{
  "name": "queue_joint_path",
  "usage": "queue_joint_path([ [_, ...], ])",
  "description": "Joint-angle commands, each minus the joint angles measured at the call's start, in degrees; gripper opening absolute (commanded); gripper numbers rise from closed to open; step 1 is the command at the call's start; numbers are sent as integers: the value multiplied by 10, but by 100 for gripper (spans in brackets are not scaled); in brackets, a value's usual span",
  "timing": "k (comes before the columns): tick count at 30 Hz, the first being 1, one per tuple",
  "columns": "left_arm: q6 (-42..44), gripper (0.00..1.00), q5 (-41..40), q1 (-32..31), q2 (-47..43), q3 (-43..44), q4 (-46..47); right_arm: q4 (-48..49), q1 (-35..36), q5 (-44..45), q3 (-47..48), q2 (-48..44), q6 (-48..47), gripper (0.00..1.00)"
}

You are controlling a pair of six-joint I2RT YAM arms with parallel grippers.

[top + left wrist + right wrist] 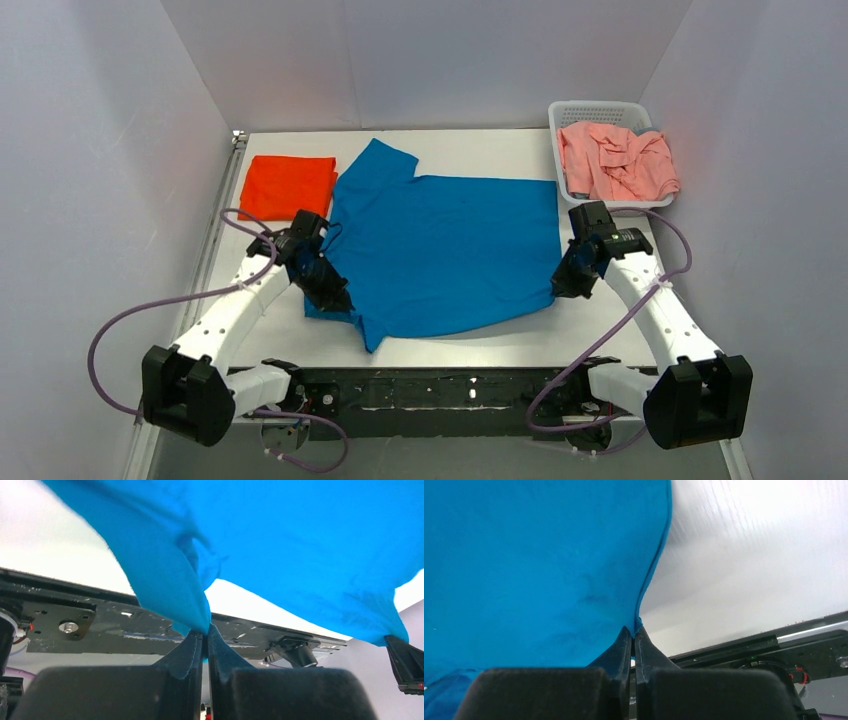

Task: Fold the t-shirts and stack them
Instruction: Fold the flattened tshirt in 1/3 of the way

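Observation:
A blue t-shirt (445, 250) lies spread over the middle of the table. My left gripper (335, 297) is shut on its near left part by the sleeve; the pinched cloth (190, 605) rises from between the jaws (205, 630). My right gripper (562, 282) is shut on the shirt's near right corner; the hem (651, 580) runs up from the jaws (633, 630). A folded orange t-shirt (289, 186) lies at the back left. Pink t-shirts (618, 160) are heaped in a white basket (560, 115) at the back right.
White walls close in the table on three sides. The black base rail (440, 388) runs along the near edge. Purple cables (130, 315) loop beside each arm. Bare table (600, 330) shows near the right arm.

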Motion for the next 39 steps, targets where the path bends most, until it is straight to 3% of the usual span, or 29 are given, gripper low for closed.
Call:
queue_joint_path([
  [1, 49, 0, -31, 4, 66, 94, -67, 5, -6, 5, 66, 34, -14, 1],
  [10, 91, 0, -60, 45, 223, 262, -92, 13, -33, 0, 154, 116, -29, 1],
  [24, 131, 0, -109, 57, 417, 495, -144, 45, -86, -33, 183, 194, -56, 1],
  [32, 143, 0, -176, 66, 462, 553, -128, 57, -87, -64, 215, 255, -89, 1],
  [39, 167, 0, -160, 69, 537, 621, -122, 54, -87, -44, 236, 300, -89, 1],
])
